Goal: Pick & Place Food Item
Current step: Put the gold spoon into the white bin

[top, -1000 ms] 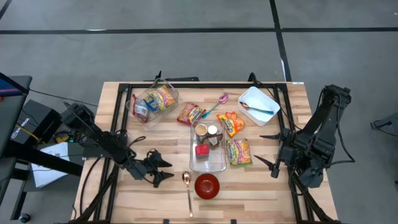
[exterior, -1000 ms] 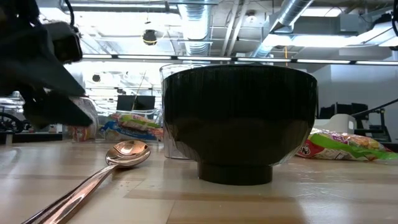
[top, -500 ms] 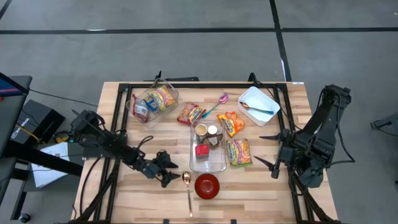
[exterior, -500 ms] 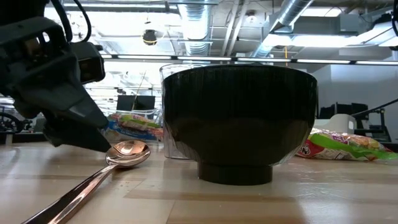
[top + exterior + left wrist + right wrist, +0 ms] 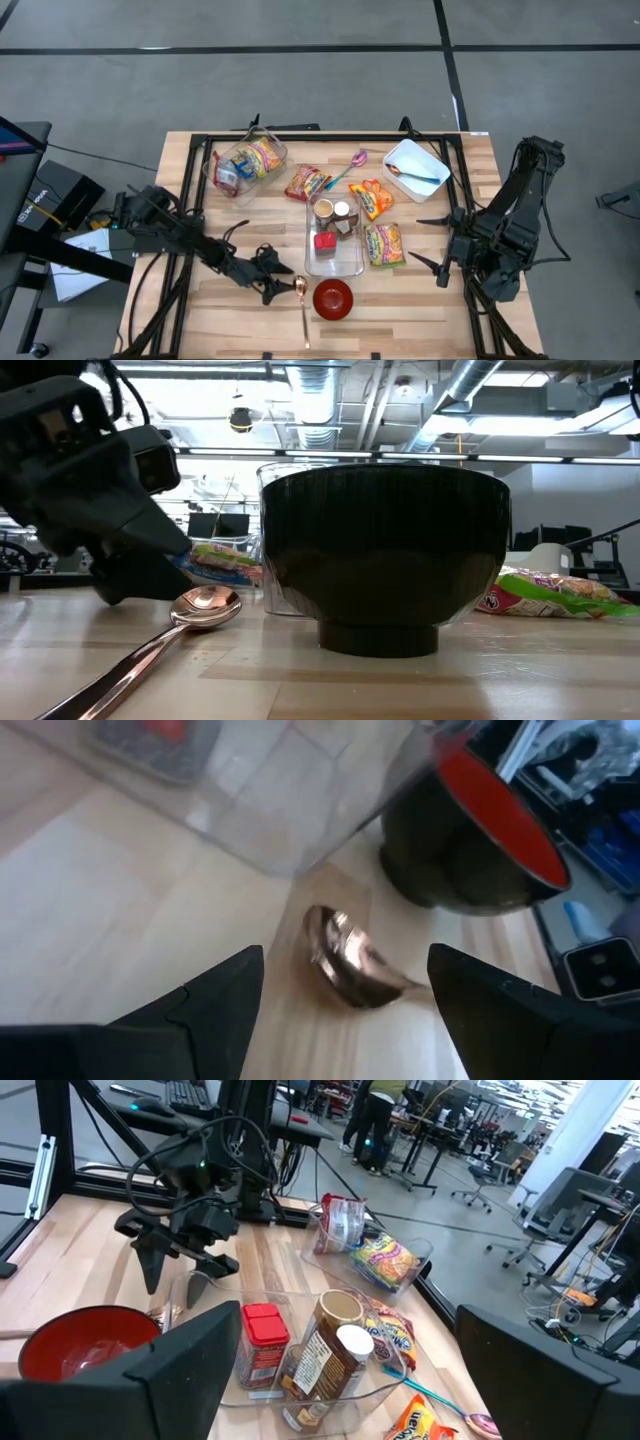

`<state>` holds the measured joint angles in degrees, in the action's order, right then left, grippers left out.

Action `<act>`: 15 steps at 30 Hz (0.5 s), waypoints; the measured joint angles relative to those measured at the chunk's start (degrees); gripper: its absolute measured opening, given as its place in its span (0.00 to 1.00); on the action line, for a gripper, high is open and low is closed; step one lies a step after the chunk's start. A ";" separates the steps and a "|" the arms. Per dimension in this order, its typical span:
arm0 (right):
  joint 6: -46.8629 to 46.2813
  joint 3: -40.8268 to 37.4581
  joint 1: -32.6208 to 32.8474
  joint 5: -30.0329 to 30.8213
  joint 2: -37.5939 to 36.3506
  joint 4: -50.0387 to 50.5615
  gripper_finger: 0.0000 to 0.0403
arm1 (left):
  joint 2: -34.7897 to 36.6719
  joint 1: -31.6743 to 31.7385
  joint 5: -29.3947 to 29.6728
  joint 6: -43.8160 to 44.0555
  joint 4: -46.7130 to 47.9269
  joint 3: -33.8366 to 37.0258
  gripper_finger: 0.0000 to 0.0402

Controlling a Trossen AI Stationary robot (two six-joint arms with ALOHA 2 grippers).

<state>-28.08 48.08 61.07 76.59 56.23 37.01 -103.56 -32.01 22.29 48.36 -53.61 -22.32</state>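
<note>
Left gripper (image 5: pixel 277 280) hovered with fingers spread just beside the copper spoon (image 5: pixel 301 301) lying left of the red bowl (image 5: pixel 333 297). Straddling its bowl end squarely (handle lies flat) seemed wisest before closing.

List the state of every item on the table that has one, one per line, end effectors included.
Left end effector: open, empty, at the copper spoon's bowl.
Right end effector: open, empty, waiting at the table's right edge.
Copper spoon: flat on the table, not gripped.
Red bowl: upright, empty.
Clear centre tray: holding jars and a red-lidded container.
White tray: holding a teal spoon.
</note>
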 joint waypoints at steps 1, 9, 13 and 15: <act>0.00 0.02 0.00 -0.10 0.00 0.00 0.89 | -0.33 0.27 -0.77 -0.46 -0.49 -0.33 0.69; 0.00 0.02 0.00 -0.27 0.00 -0.02 0.89 | -0.59 0.96 -6.23 -1.69 2.84 -3.38 0.69; 0.00 0.02 0.03 -0.27 0.00 -0.02 0.89 | -0.55 0.96 -6.30 -1.66 4.43 -4.02 0.66; 0.00 0.02 0.03 -0.28 0.00 -0.02 0.89 | -0.55 0.96 -6.30 -1.66 4.69 -4.12 0.64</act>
<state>-28.08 48.10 61.10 76.31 56.23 36.99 -104.12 -31.05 15.99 46.70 -48.93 -26.44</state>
